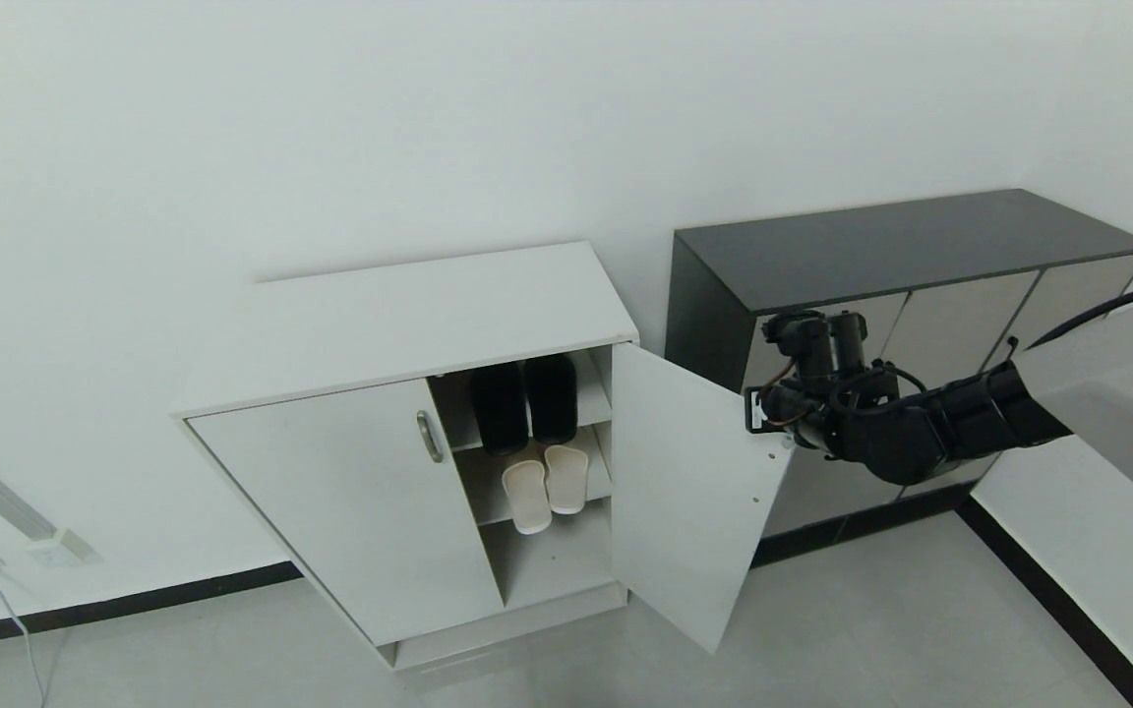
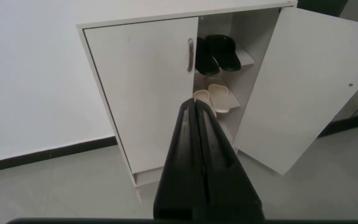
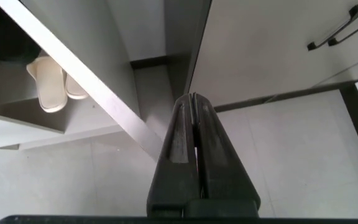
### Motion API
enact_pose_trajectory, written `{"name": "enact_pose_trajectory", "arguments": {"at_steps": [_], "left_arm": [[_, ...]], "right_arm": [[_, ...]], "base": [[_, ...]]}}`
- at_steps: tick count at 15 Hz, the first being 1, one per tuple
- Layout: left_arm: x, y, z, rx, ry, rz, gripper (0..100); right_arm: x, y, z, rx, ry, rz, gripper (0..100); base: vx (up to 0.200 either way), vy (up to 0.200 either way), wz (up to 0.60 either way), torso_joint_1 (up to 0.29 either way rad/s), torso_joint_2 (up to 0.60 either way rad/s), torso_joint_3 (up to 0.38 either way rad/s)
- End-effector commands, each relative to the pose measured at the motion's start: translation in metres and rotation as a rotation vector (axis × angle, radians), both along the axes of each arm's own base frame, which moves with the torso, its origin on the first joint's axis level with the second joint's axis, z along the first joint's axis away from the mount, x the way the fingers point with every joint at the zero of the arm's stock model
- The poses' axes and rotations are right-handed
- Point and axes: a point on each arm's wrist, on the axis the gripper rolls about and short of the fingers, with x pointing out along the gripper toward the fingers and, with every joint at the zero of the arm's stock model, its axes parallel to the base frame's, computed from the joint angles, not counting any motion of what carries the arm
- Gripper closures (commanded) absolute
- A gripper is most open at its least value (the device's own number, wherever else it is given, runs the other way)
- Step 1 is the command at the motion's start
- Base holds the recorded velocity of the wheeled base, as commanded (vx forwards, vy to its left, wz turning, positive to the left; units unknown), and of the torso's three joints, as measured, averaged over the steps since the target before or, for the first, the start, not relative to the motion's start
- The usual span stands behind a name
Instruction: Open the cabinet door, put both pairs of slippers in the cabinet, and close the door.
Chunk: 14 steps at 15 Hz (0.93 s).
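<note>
Cabinet, white, holds the black slippers on its upper shelf and the pale slippers on the shelf just below. Its right door stands wide open and its left door is closed. The right gripper is just beside the open door's outer edge, fingers pressed together on nothing. Whether it touches the door is unclear. The left gripper, in front of the cabinet, is likewise closed and empty. A dark sideboard stands just beside the cabinet.
</note>
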Motion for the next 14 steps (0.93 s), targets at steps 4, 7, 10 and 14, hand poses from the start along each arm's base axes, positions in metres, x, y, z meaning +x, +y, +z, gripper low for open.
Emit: {"name": "enact_pose_trajectory", "arguments": {"at_steps": [4, 7, 10, 14], "left_arm": [[0.0, 0.0, 0.0, 0.002, 0.001, 0.0, 100], [0.0, 0.0, 0.0, 0.002, 0.001, -0.001, 100], [0.0, 0.0, 0.0, 0.0, 0.001, 0.0, 100], [0.0, 0.0, 0.0, 0.0, 0.001, 0.0, 100]], "right_arm": [[-0.017, 0.01, -0.001, -0.004, 0.015, 0.036, 100], [-0.041, 0.028, -0.002, -0.001, 0.006, 0.101, 100], [-0.068, 0.049, -0.005, -0.004, 0.004, 0.179, 100], [-0.097, 0.069, 0.003, 0.011, -0.013, 0.265, 100]], "base": [[0.0, 0.0, 0.0, 0.0, 0.0, 0.0], [0.0, 0.0, 0.0, 0.0, 0.0, 0.0], [0.0, 0.0, 0.0, 0.0, 0.0, 0.0], [0.0, 0.0, 0.0, 0.0, 0.0, 0.0]]}}
